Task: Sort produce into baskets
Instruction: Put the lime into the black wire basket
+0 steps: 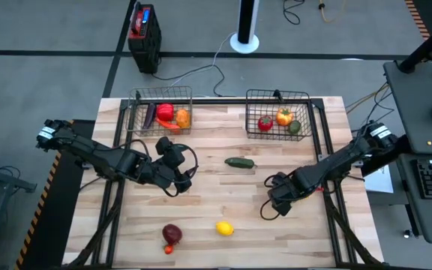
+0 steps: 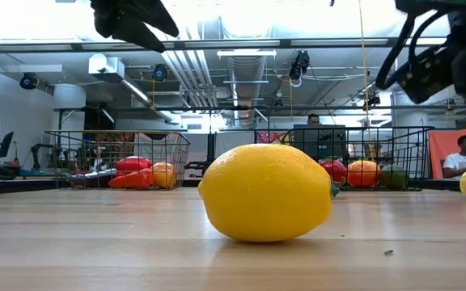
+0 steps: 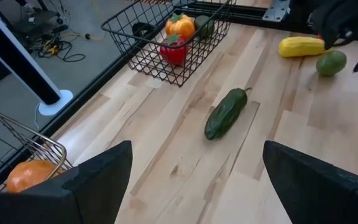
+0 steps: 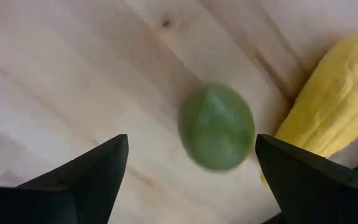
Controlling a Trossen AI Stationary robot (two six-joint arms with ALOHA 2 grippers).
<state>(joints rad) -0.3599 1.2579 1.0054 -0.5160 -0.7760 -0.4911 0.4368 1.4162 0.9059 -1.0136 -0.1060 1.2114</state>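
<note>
Two wire baskets (image 1: 160,111) stand at the table's far edge: the left one holds red, orange and purple pieces, the right basket (image 1: 277,114) a red pepper, an orange piece and a green one. Loose on the table (image 1: 201,210) are a dark green cucumber (image 1: 239,162) at centre, a lemon (image 1: 224,228) and a purple-red piece (image 1: 172,234) near the front edge. Left gripper (image 1: 186,178) hovers left of the cucumber, fingers spread wide, nothing between them. Right gripper (image 4: 188,180) hangs over the table's right half, jaws apart and empty. Both wrist views show what lies beneath: a round green fruit (image 4: 216,127) just beside a yellow ridged piece (image 4: 331,99); overhead, the arm hides both. The lemon stands large in the middle of the low view.
</note>
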